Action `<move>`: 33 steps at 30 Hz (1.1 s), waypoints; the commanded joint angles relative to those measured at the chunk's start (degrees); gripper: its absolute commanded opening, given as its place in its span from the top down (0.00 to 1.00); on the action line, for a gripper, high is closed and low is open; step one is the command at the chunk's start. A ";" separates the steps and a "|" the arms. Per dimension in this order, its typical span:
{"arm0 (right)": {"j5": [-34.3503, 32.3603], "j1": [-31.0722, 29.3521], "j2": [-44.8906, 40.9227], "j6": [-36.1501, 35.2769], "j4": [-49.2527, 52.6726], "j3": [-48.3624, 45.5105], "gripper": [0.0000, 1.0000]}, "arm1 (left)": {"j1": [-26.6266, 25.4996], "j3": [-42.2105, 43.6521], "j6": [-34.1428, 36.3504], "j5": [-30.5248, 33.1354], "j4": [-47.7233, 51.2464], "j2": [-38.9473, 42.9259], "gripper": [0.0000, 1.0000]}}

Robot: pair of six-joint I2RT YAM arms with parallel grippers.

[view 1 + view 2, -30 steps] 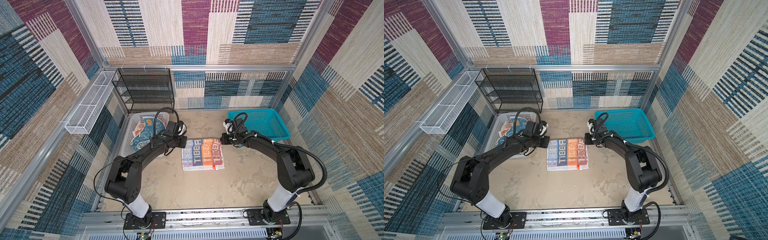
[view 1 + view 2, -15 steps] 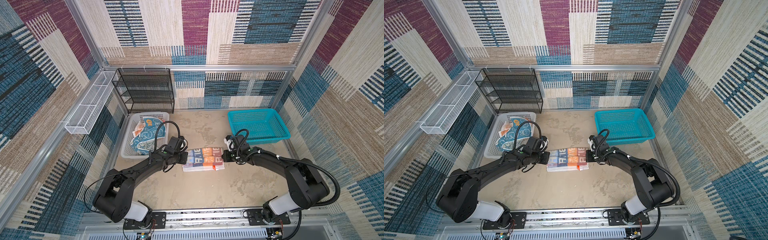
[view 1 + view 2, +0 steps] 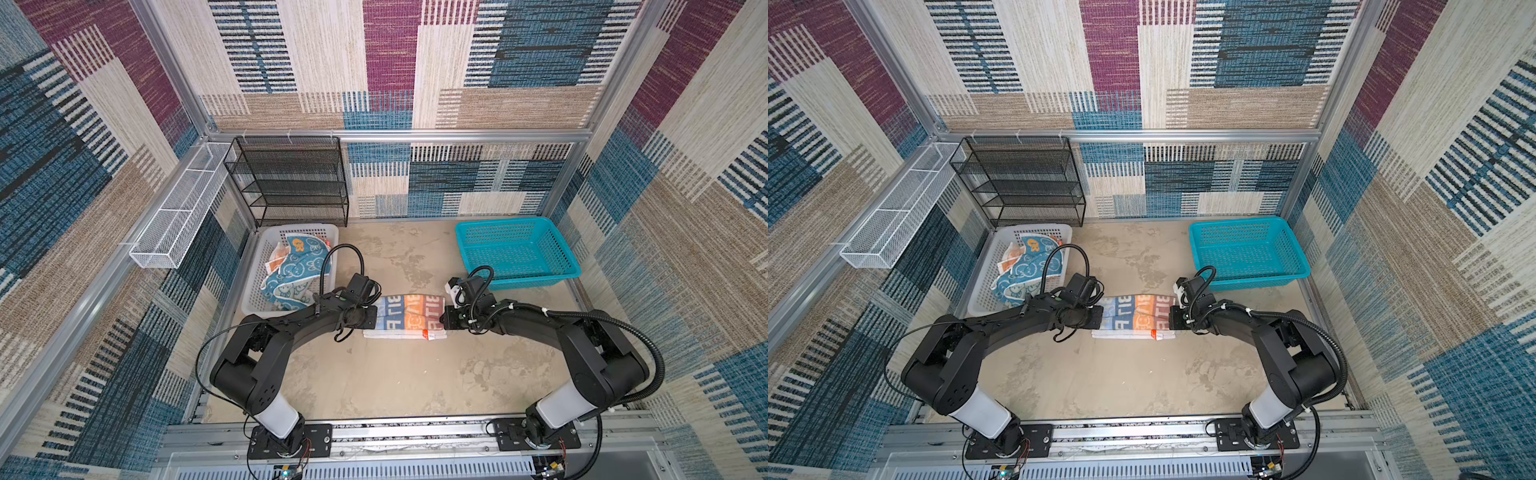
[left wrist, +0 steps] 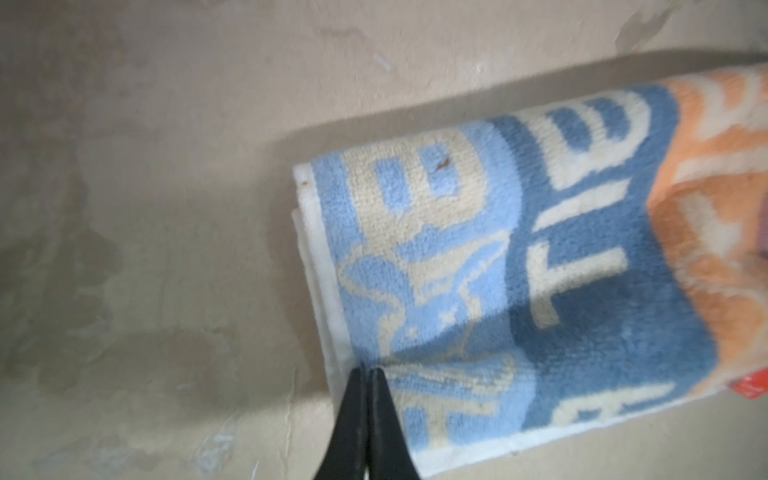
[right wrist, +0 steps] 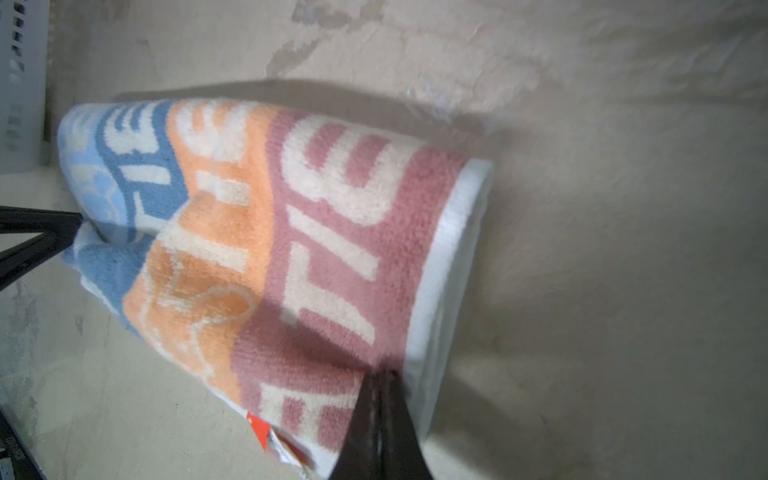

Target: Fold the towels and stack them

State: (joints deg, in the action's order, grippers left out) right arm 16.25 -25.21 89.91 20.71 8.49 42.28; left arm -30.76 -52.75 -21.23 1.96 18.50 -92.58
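Item: lettered towel (image 3: 405, 316) — we log it folded from broad rectangle to narrow strip; left gripper (image 4: 368, 372) and right gripper (image 5: 380, 374) drawn back with its far edge.

A robotics lab test cell: an aluminium-profile frame (image 3: 399, 135) holds patchwork woven wall panels (image 3: 540, 50). Two black robot arms (image 3: 266, 357) are bolted to a metal rail (image 3: 415, 432) at the near edge. A black mesh rack (image 3: 291, 183) stands at the far left on the stained beige floor (image 3: 395, 374).

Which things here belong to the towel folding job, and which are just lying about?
Job: lettered towel, pinched by the left gripper and right gripper; teal towel and orange towel in the white basket.
Lying about: black mesh shelf, white wire tray, turquoise basket.
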 commanded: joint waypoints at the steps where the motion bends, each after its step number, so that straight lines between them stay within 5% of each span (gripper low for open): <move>1: -0.45 -0.10 -1.90 0.27 0.29 0.87 1.00 | 0.09 -0.86 0.25 2.60 2.34 2.41 1.00; 11: -0.57 -0.71 -6.31 0.30 1.72 -1.04 1.00 | -0.22 5.87 -0.94 1.26 -0.06 9.86 1.00; 27: 0.51 -1.42 -3.69 1.71 -2.44 -5.29 0.95 | -2.72 10.87 -3.00 -0.59 -5.40 7.93 0.99; 29: 0.54 -1.37 -3.84 1.70 -2.02 -4.95 0.89 | -2.72 10.83 -2.97 -0.68 -5.18 8.22 0.93; 33: 0.53 -1.51 -5.55 1.57 -0.58 -3.86 0.69 | -2.90 10.57 -2.89 -0.56 -4.14 11.08 0.61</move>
State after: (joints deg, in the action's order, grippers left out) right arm 16.91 -26.61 85.47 22.02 7.66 37.52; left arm -33.56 -42.09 -23.07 1.26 14.39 -83.15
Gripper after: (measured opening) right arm 0.277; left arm 0.353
